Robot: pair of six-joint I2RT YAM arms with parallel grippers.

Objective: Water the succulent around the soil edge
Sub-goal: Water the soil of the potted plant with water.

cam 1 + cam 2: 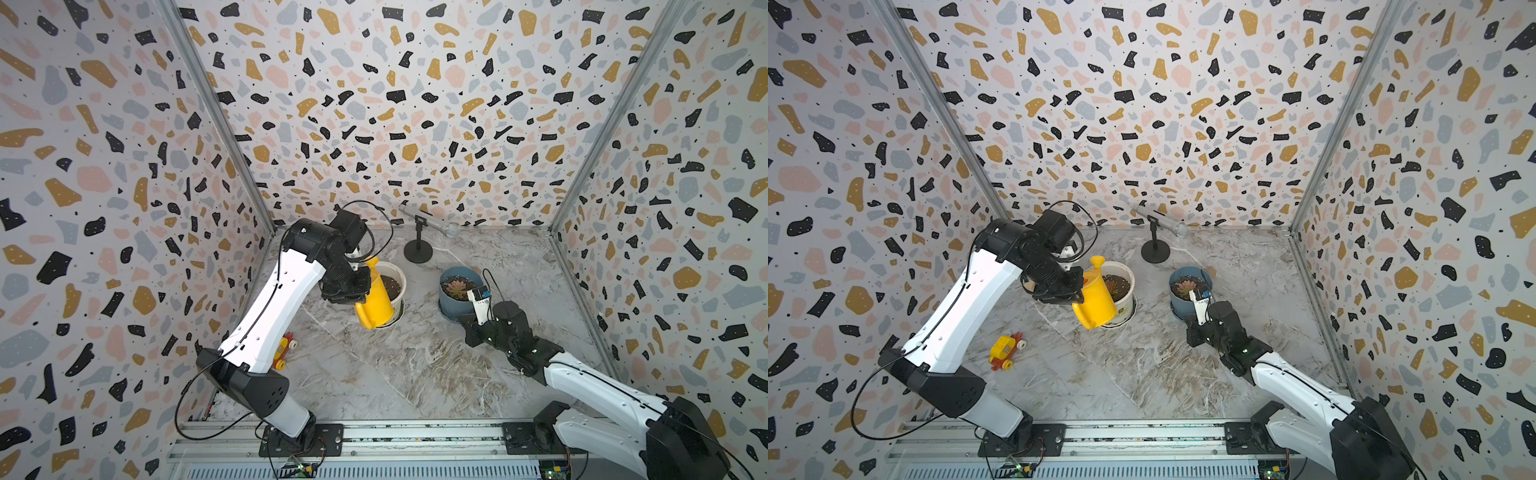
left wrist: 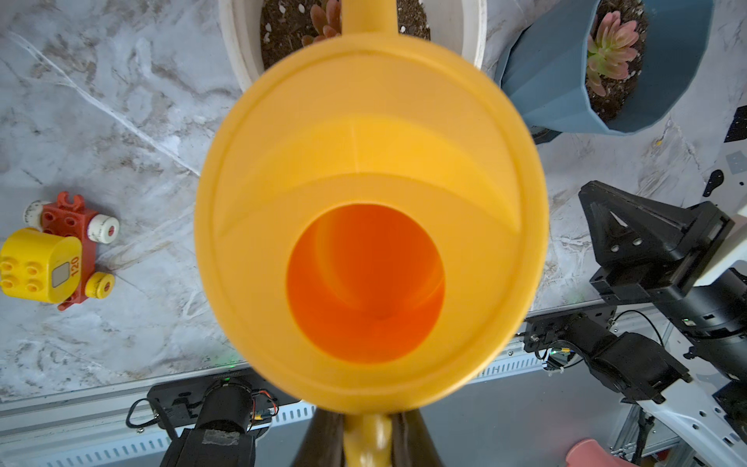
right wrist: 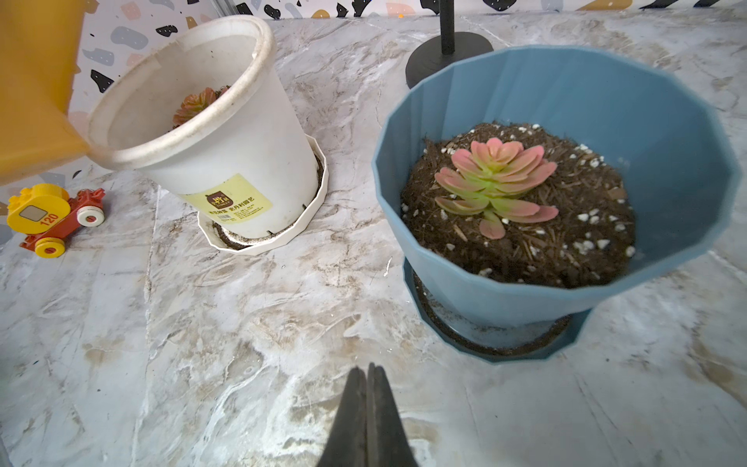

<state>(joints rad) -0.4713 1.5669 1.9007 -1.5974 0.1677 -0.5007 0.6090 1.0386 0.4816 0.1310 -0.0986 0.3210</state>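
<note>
Left wrist cam: my left jaws clamped the watering can [image 2: 370, 226] tipped over the white pot [image 2: 238, 40], right jaws sat together; circling the soil edge looked next.

A: How much of the white pot [image 2: 238, 48] shows from the left wrist?
B: Little. The yellow watering can [image 2: 372, 226] covers most of it, and its handle at the left gripper [image 2: 367, 436] is blurred.
A: The toy car [image 1: 286, 347]?
B: In a top view, half hidden behind the left arm [image 1: 270, 307].
A: From the right wrist?
B: The can runs off the edge, and the label [image 3: 236, 202] is too small to read.
</note>
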